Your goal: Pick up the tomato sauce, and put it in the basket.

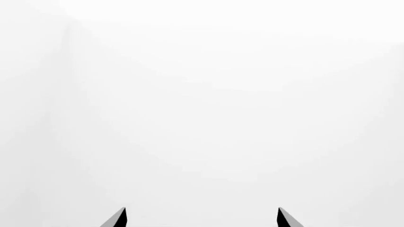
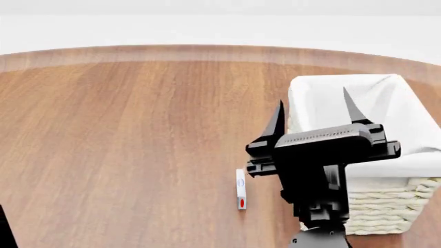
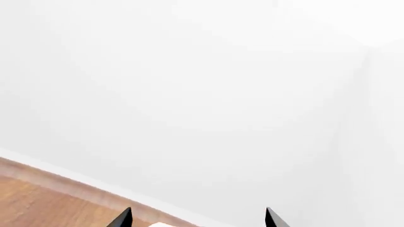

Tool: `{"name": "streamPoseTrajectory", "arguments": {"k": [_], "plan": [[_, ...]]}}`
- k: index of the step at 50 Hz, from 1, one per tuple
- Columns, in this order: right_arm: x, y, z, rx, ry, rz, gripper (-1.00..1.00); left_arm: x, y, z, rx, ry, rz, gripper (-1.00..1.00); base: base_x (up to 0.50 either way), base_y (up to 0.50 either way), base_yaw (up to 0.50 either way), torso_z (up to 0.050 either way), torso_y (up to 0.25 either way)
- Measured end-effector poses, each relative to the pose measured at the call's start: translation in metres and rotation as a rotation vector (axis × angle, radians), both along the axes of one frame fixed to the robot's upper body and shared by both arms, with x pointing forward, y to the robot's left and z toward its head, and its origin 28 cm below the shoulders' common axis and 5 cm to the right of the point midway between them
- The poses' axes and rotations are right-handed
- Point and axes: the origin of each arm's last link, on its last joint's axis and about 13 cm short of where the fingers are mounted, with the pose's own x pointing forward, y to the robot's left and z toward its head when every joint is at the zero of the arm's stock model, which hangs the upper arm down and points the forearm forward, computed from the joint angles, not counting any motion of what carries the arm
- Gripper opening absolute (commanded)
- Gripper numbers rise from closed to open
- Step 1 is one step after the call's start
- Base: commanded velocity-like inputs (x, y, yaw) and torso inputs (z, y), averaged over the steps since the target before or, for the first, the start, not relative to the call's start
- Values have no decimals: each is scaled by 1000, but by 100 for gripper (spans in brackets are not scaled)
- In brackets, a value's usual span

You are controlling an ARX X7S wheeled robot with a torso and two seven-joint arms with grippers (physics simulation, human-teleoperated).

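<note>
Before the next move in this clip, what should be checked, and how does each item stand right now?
1. Tomato sauce located: ok, probably. It is the small white packet with a red end on the table.
2. Right gripper empty and open: ok. Its fingers stand apart with nothing between them, raised in front of the basket.
3. Left gripper open: ok. Two fingertips show well apart in its wrist view, against blank white.
4. Basket reachable: ok, probably. It stands on the table right behind the right gripper.
5. Basket contents: cannot tell. The gripper hides part of the inside.
</note>
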Motion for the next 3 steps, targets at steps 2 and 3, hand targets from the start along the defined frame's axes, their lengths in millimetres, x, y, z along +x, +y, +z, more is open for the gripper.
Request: {"name": "streamPoseTrajectory", "arguments": {"k": [2,3], "plan": [[-3,2,-1,-6,-6,2,100,0,0,0,0,0,-1,100,0,0,0,0,0],[-5,2,-1,-8,-9,3,100,0,0,0,1,0,-2,100,0,0,0,0,0]]}}
